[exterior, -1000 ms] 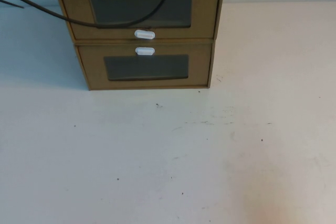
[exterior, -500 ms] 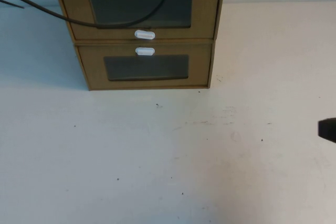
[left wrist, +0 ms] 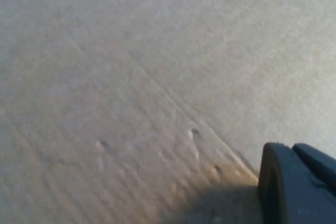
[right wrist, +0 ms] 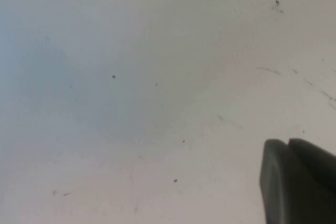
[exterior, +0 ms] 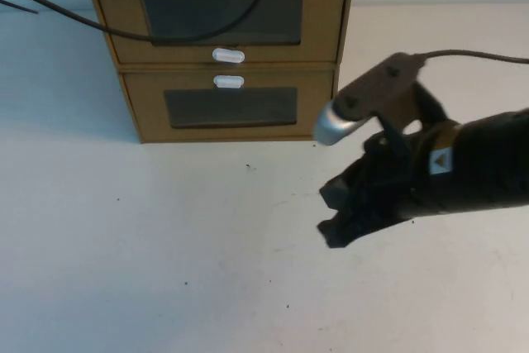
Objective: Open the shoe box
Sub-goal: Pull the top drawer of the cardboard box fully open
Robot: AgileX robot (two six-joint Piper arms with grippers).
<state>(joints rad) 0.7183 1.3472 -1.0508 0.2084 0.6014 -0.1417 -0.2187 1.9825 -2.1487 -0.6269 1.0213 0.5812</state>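
Observation:
Two brown cardboard shoe boxes are stacked at the back of the table, each with a dark window in its front. Both fronts are closed: the upper box (exterior: 219, 14) has a white handle (exterior: 227, 55), and the lower box (exterior: 230, 109) has its own white handle (exterior: 228, 81). My right gripper (exterior: 335, 221) hovers over the white table in front of and to the right of the boxes, shut and empty (right wrist: 289, 148). My left gripper (left wrist: 293, 150) is shut, close against a brown cardboard surface (left wrist: 131, 77); the high view does not show it.
A black cable (exterior: 124, 35) hangs across the upper box's front. The white table (exterior: 165, 245) stretches out in front of the boxes, marked only with small specks. The right arm's body (exterior: 471, 167) comes in from the right edge.
The right arm has swung in from the right edge toward the middle of the table, in front of the boxes. The boxes have not moved.

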